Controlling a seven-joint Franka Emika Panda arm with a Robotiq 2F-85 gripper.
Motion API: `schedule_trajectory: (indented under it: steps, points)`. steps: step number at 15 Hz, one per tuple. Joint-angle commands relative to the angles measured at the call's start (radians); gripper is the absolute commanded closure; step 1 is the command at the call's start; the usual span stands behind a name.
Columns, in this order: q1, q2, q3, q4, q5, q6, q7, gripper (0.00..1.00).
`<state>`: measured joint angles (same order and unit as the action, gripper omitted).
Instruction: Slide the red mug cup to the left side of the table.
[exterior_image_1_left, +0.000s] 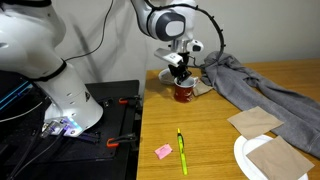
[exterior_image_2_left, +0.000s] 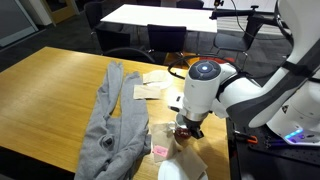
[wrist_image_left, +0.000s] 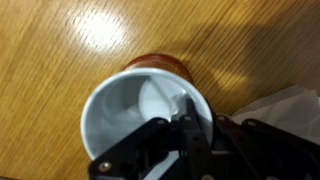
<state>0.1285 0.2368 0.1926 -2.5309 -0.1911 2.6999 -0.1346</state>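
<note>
Mug (exterior_image_1_left: 183, 92) near the edge of a smooth light-brown tabletop (exterior_image_1_left: 205, 135), beside grey cloth (exterior_image_1_left: 245, 85).
The claw (wrist_image_left: 187, 120), nearly closed, pinches the mug's rim; office tables (exterior_image_2_left: 150, 14) stand behind.

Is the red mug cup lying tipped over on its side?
No: in the wrist view the red mug cup stands upright on the table, its white open mouth facing the camera.

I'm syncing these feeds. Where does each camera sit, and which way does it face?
Exterior view: near the robot's base, looking along the table; shows arm and gripper.
Exterior view: opposite side, looking back at the arm over the gray cloth.
Wrist view: straight down into the red mug cup; fingers at its rim.
Shared: exterior views both show the cloth.
</note>
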Motion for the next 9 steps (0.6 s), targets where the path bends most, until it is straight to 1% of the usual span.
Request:
schedule_trajectory:
  steps: [1, 5, 6, 8, 9]
  points:
    - [0.008, -0.007, 0.004, 0.013, 0.025, -0.026, -0.033, 0.98]
    - [0.008, 0.001, 0.005, 0.010, 0.024, -0.018, -0.036, 0.98]
    - [0.011, -0.002, 0.003, 0.009, 0.017, -0.018, -0.029, 0.71]
    - [0.018, -0.010, -0.002, 0.004, 0.006, -0.016, -0.018, 0.59]
    - [0.019, -0.013, -0.001, 0.004, 0.007, -0.018, -0.019, 0.51]
